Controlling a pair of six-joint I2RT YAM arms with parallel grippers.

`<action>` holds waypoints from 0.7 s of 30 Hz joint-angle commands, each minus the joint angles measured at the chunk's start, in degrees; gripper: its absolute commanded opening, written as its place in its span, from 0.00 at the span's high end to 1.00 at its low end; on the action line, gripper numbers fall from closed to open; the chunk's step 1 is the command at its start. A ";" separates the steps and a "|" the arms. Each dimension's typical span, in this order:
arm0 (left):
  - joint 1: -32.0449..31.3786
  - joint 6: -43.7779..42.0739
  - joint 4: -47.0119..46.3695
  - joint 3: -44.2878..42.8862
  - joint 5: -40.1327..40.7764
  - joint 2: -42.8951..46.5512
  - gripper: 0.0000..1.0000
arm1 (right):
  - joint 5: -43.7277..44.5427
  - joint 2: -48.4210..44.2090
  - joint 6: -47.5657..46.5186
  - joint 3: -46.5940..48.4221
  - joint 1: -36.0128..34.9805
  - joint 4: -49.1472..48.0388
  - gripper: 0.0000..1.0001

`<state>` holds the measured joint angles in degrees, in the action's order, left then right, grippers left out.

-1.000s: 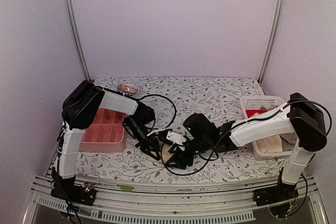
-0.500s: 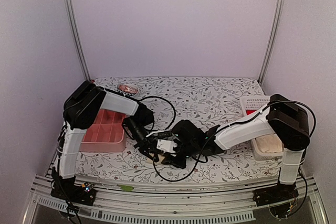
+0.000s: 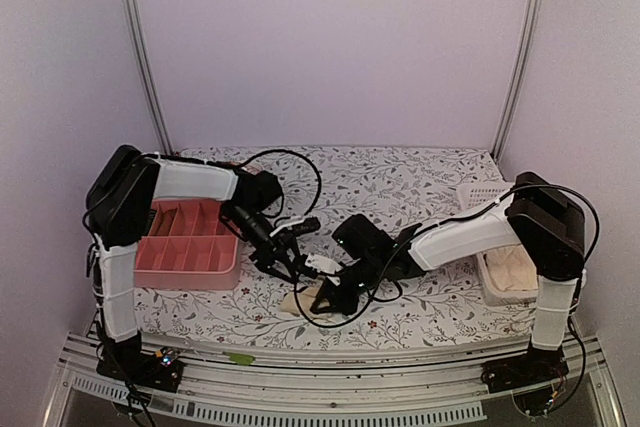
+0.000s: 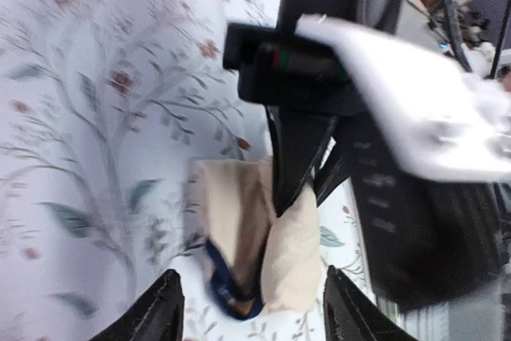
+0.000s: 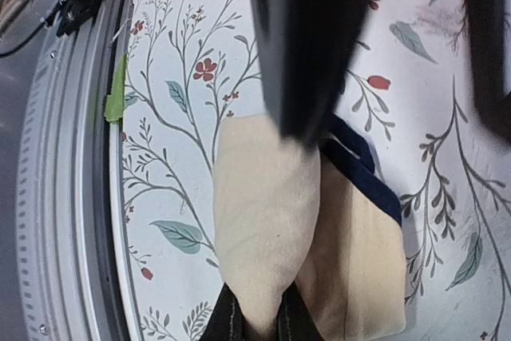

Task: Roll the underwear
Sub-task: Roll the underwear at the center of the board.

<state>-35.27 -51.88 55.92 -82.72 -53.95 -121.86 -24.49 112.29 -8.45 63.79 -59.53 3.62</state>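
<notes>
One underwear, a folded cream piece with dark blue trim, lies on the floral table near the front edge. My right gripper is shut on its puffed cream fold; the trim shows beside it. In the top view the underwear peeks out just left of the right gripper. My left gripper hangs open over the garment, one fingertip on each side, touching nothing. From above, the left gripper sits just behind the cloth.
A pink divided tray stands at the left. A white basket holding cream cloth sits at the right. The metal rail runs along the table's front edge, with a green scrap on it. Cables trail between the arms.
The left gripper has opened and let go of the cloth, drawing back slightly. The right gripper has come down and shut on the cream fold.
</notes>
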 commanded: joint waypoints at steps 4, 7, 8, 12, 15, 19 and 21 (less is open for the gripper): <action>6.50 15.41 -31.32 16.54 11.37 24.73 0.38 | -26.15 8.12 18.14 2.87 8.98 2.83 1.00; 5.80 16.10 -39.12 25.63 15.47 33.13 0.38 | -32.90 12.48 21.97 4.56 11.58 1.63 1.00; 4.88 15.81 -41.22 28.65 17.16 35.97 0.37 | -35.02 13.38 23.62 4.77 12.06 1.03 1.00; -3.54 12.43 -48.53 39.66 27.28 43.84 0.36 | -41.04 17.33 27.20 5.03 13.76 1.15 1.00; -9.71 11.87 -53.95 44.75 31.60 45.86 0.36 | -42.37 19.43 28.36 7.43 14.40 2.30 1.00; -15.81 10.12 -58.63 45.66 34.69 41.25 0.37 | -41.39 21.01 28.00 8.70 14.46 4.23 1.00; -17.91 8.80 -59.44 44.02 35.96 37.79 0.38 | -41.26 21.48 27.95 8.97 14.52 4.63 1.00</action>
<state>-49.89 -40.45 4.10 -37.23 -23.64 -79.37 -67.59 129.23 19.53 73.01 -45.08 4.60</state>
